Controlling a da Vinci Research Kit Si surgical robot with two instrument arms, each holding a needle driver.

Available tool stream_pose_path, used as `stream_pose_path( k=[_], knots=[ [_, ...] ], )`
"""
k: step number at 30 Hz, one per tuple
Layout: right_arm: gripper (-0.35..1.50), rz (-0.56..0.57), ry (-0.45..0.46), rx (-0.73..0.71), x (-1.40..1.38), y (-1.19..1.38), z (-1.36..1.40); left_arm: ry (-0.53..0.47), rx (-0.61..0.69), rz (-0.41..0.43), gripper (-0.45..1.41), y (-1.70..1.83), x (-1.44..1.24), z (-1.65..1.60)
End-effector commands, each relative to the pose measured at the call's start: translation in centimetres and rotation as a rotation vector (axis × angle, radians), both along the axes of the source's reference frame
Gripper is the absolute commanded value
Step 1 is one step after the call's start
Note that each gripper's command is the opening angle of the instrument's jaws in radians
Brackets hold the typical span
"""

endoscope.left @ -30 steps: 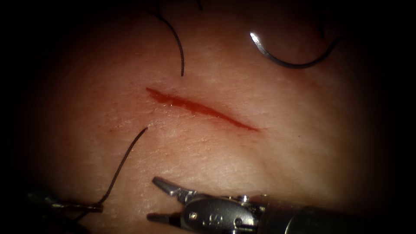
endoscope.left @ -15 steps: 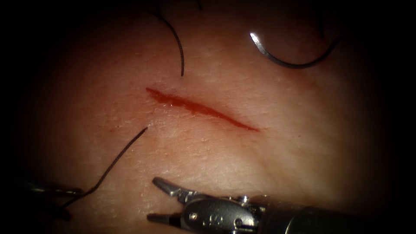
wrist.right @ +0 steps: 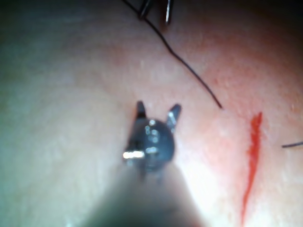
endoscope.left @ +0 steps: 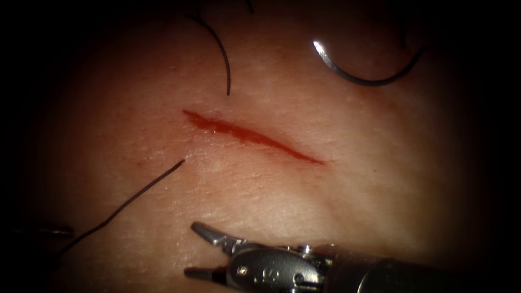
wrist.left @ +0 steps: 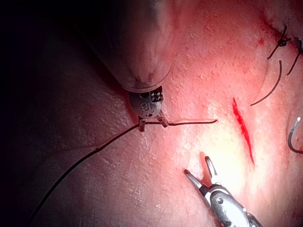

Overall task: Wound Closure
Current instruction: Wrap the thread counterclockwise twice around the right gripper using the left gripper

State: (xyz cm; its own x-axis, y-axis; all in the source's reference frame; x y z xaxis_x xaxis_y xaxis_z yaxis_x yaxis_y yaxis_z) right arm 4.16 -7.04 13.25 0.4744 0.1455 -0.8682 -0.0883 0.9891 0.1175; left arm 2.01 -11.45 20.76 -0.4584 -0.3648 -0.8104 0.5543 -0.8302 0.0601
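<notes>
The cut (endoscope.left: 252,135) runs slantwise across the tissue (endoscope.left: 336,206). The curved needle (endoscope.left: 361,80) lies free on the tissue beyond the cut's right end, held by neither tool, and is also seen in the left wrist view (wrist.left: 289,137). A dark thread (endoscope.left: 125,205) runs from a point just left of the cut toward my left tool (endoscope.left: 62,232) at the far left. Its jaws (wrist.left: 152,124) stand apart with the thread (wrist.left: 189,123) lying across their tips. My right tool (endoscope.left: 190,248) is in front of the cut, open, holding nothing (wrist.right: 158,106).
A cut end of thread (endoscope.left: 225,65) curves down over the tissue behind the cut's left end. Finished stitches (wrist.left: 282,41) with short tails sit beyond that end of the cut. Red fluid fills the cut (wrist.right: 252,151).
My left tool has drawn back to the left, and the thread has gone from curved to nearly straight. Its end near the cut stayed put. The right tool and the needle have not moved.
</notes>
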Motion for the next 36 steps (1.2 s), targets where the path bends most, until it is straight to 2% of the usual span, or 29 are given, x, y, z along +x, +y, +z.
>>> stream_pose_path(
  k=[1,2,6,7,8,11,13,16,19,24,30,32,33,34,36],
  knots=[
    [1.26,-0.001,0.002,0.001,0.07,-0.04,0.06,0.0,0.006,0.0,0.54,-0.1,-0.03,0.04],
    [1.26,-0.001,0.002,0.001,0.07,-0.04,0.06,0.008,0.017,-0.012,0.52,-0.11,-0.01,0.03],
    [1.26,-0.001,0.002,0.001,0.07,-0.05,0.06,0.135,0.202,-0.202,0.56,-0.17,0.0,-0.04],
    [1.26,-0.001,0.002,0.0,0.08,-0.06,0.06,0.157,0.24,-0.237,0.61,-0.19,-0.01,-0.05],
    [1.26,0.001,0.0,-0.002,0.08,-0.06,0.06,0.214,0.342,-0.327,0.72,-0.23,-0.05,-0.1],
    [1.26,0.001,0.0,-0.002,0.08,-0.07,0.06,0.269,0.439,-0.419,0.82,-0.31,-0.14,-0.13],
    [1.26,-0.001,0.001,-0.001,0.09,-0.07,0.06,0.284,0.465,-0.445,0.84,-0.38,-0.19,-0.14],
    [1.26,-0.003,0.003,0.0,0.08,-0.08,0.06,0.307,0.49,-0.479,0.98,-0.52,-0.29,-0.14],
    [1.26,-0.008,0.007,0.001,0.09,-0.08,0.06,0.32,0.491,-0.48,0.98,-0.54,-0.3,-0.15],
    [1.25,-0.008,0.007,0.001,0.09,-0.09,0.07,0.346,0.48,-0.538,0.99,-0.49,-0.25,-0.19],
    [1.25,-0.007,0.006,0.001,0.1,-0.08,0.07,0.366,0.472,-0.613,1.13,-0.35,-0.28,-0.24],
    [1.25,-0.008,0.007,0.002,0.11,-0.08,0.07,0.303,0.497,-0.685,1.13,-0.24,-0.35,-0.27],
    [1.25,-0.008,0.007,0.002,0.11,-0.08,0.07,0.303,0.497,-0.685,1.13,-0.24,-0.35,-0.27],
    [1.25,-0.01,0.009,0.003,0.11,-0.08,0.07,0.228,0.48,-0.7,1.06,-0.15,-0.35,-0.31],
    [1.25,-0.01,0.009,0.002,0.11,-0.08,0.07,0.189,0.475,-0.713,1.04,-0.08,-0.33,-0.35]
  ],
)
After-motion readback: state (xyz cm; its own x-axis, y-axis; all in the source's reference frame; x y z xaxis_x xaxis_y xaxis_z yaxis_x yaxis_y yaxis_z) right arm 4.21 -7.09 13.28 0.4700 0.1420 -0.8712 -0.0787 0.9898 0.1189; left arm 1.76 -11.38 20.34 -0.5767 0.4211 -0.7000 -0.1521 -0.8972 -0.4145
